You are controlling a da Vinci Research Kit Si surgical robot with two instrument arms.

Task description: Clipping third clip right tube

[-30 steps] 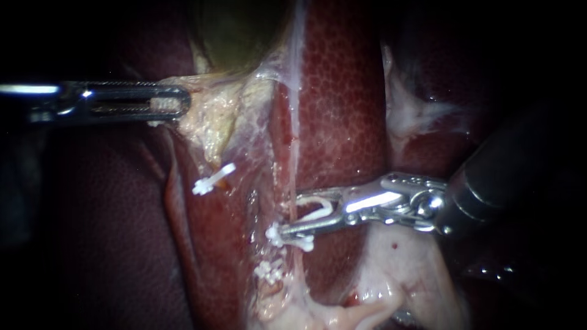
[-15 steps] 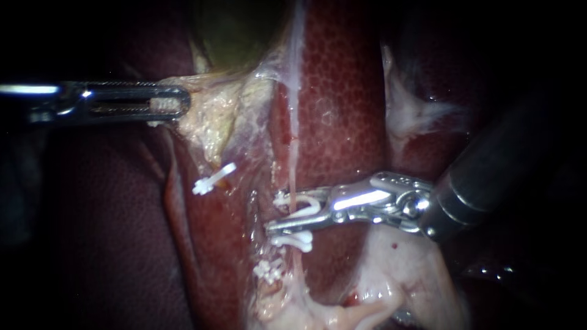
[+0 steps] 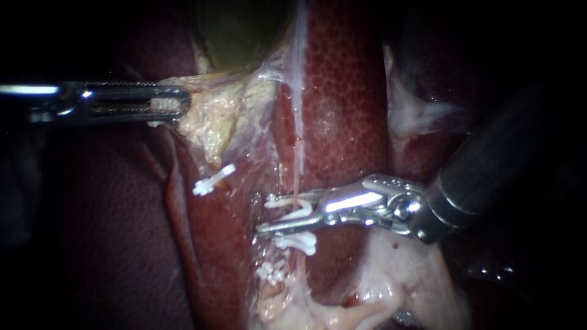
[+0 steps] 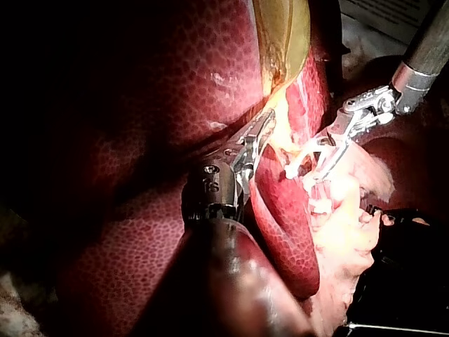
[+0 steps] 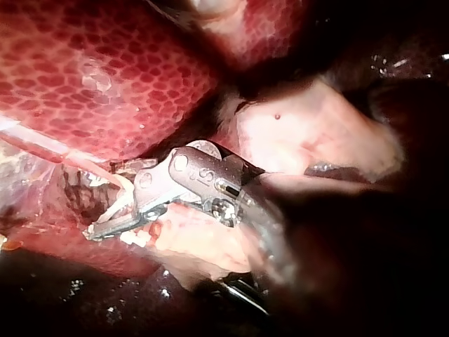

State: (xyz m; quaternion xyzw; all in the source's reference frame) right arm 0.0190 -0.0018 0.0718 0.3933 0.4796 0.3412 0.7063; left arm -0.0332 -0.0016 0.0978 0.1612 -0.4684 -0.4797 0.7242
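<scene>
My right instrument (image 3: 263,215) comes in from the right. Its jaws stand apart and carry a white clip (image 3: 301,212) astride the thin pink right tube (image 3: 298,177). A set clip (image 3: 298,242) sits on that tube just below the jaws, and another clip (image 3: 269,272) lies lower. A further clip (image 3: 214,179) sits on the left tube. My left instrument (image 3: 168,101) is shut on pale tissue at the gallbladder's (image 3: 238,30) lower edge. The right wrist view shows the jaws (image 5: 105,207) around the tube (image 5: 42,144).
Mottled red liver (image 3: 342,91) lies behind the tubes and to the right. Pale fatty tissue (image 3: 403,275) bulges under my right instrument's shaft. In the left wrist view my left instrument (image 4: 258,137) holds the yellowish tissue, with my right instrument (image 4: 312,163) beyond it.
My right instrument has slid left across the right tube, so the tube now lies well inside the clip. The left instrument has stayed still.
</scene>
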